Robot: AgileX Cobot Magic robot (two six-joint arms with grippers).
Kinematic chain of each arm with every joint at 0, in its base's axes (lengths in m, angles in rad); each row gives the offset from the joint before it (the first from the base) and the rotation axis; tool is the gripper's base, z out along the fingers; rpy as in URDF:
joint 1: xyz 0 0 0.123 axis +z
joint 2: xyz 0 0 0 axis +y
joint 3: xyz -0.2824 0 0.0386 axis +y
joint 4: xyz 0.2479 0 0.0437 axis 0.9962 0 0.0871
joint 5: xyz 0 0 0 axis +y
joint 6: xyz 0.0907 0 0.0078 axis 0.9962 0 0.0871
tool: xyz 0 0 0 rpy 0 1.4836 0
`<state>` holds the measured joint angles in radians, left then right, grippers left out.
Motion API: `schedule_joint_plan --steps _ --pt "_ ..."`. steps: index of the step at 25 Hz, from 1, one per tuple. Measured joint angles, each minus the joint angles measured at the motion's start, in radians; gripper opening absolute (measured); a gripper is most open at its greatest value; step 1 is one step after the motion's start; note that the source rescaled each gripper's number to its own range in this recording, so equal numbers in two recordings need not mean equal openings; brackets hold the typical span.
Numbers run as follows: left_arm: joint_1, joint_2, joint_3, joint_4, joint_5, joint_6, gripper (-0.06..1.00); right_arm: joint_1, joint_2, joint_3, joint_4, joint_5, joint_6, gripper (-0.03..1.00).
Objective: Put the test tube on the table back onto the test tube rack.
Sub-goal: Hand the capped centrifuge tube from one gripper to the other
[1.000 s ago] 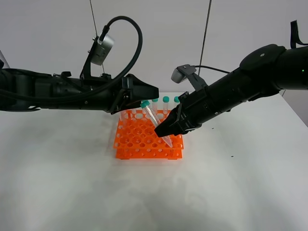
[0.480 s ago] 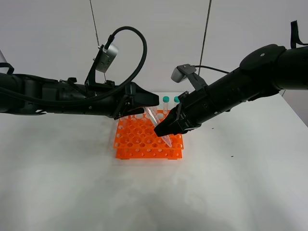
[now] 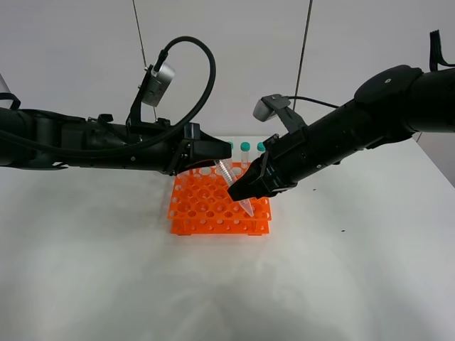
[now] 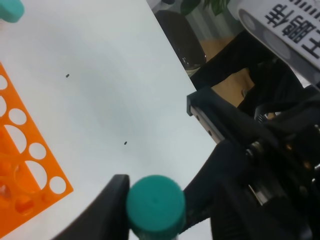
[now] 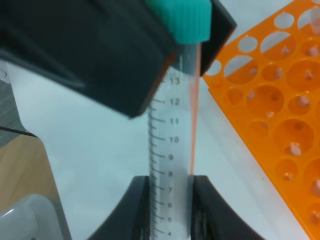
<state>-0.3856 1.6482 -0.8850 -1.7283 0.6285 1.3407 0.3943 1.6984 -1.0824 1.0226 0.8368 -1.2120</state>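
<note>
Just one rack (image 3: 206, 206), one aslant tube (image 3: 226, 172)

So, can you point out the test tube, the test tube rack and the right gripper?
test tube (image 5: 172, 125), right wrist view, on the clear graduated body.
test tube rack (image 3: 213, 227), exterior high view, on its front wall.
right gripper (image 5: 172, 185), right wrist view, midway between its fingertips.
</note>
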Motion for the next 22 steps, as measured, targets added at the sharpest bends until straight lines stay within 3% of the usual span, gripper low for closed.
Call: schedule_joint_plan --steps 4,7,18,20,22 --pt "0.0 0.0 0.0 0.001 -0.003 -0.002 0.16 0.0 0.0 0.0 0.001 0.0 0.0 0.02" --pt "0.0 0.0 0.0 0.001 -0.005 -0.003 0.0 0.0 0.0 0.0 0.001 0.003 0.0 0.02" --pt "0.0 0.0 0.0 0.001 -0.004 -0.003 0.0 0.0 0.0 0.0 0.003 0.001 0.0 0.03" --pt "0.0 0.0 0.0 0.001 0.005 -0.003 0.0 0.0 0.0 0.0 0.001 -0.009 0.0 0.18" --pt "0.0 0.0 0.0 0.001 0.01 -0.003 0.0 0.0 0.0 0.0 0.0 -0.015 0.0 0.55"
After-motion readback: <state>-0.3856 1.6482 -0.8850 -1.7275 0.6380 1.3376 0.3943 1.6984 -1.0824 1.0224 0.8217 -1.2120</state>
